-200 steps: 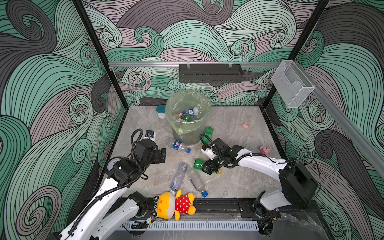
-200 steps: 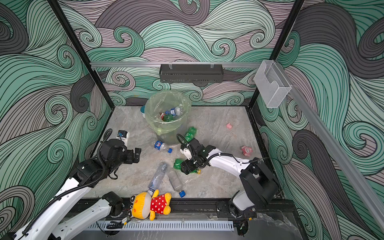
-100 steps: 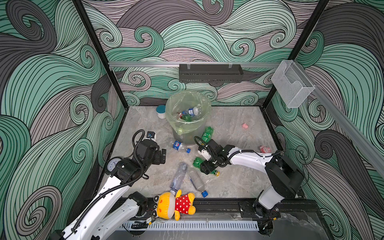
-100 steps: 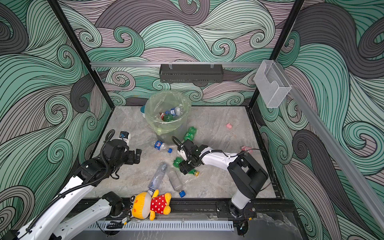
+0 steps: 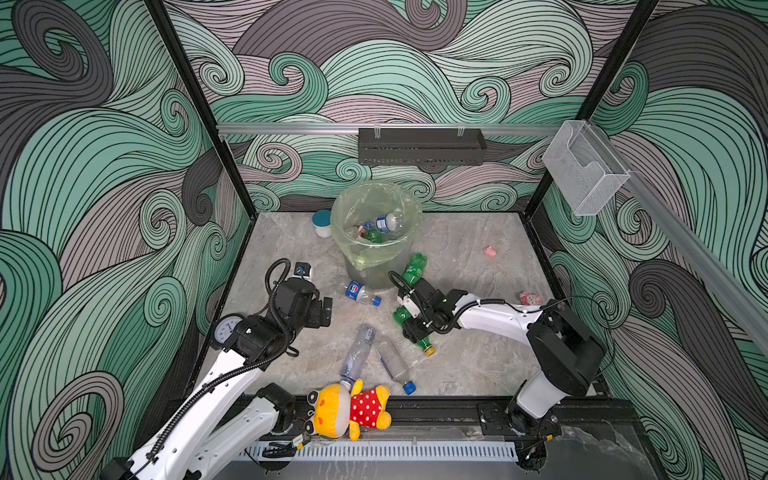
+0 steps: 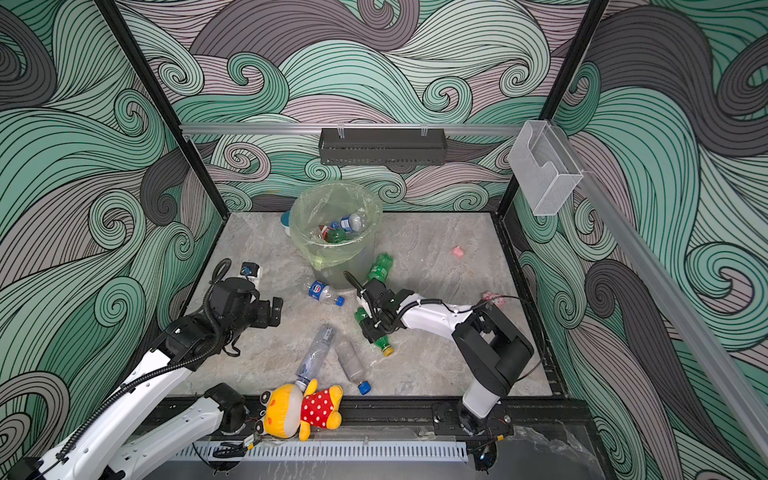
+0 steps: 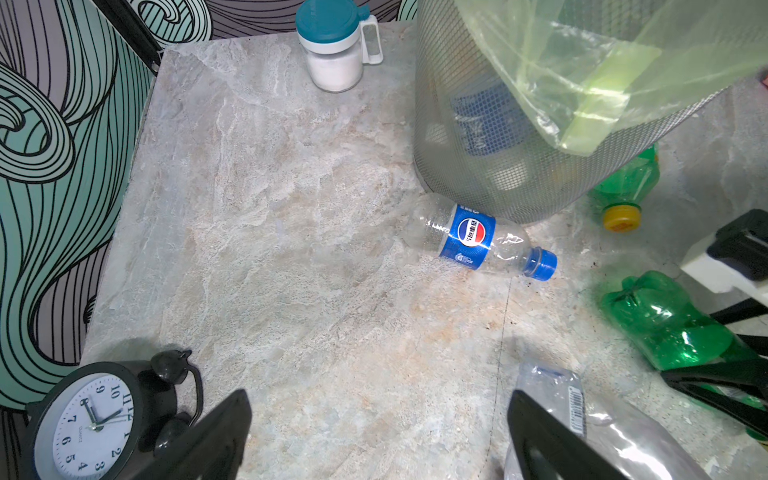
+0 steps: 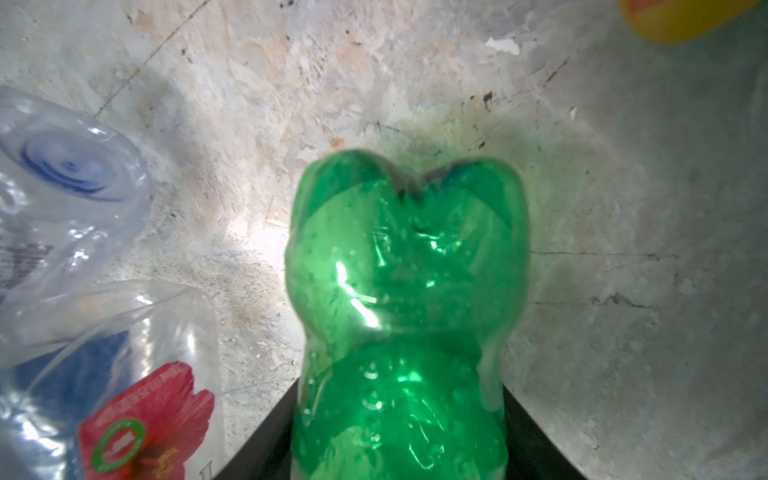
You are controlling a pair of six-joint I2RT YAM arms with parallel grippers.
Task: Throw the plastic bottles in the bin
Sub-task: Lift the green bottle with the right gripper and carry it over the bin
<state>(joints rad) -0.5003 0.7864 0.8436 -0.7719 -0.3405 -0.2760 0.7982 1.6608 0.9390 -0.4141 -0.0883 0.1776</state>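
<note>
Clamping green bottle in my right tool, low on bench | my left tool spread wide over bare bench | clear bottles lie beside | bin just beyond, bottles inside.

Plush toy, alarm clock, teal-lidded jar

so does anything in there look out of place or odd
Yes: a yellow plush toy in a red spotted shirt lies across the black front rail, mostly off the stone table, with a clear bottle pointing its neck at the toy's head.
</note>
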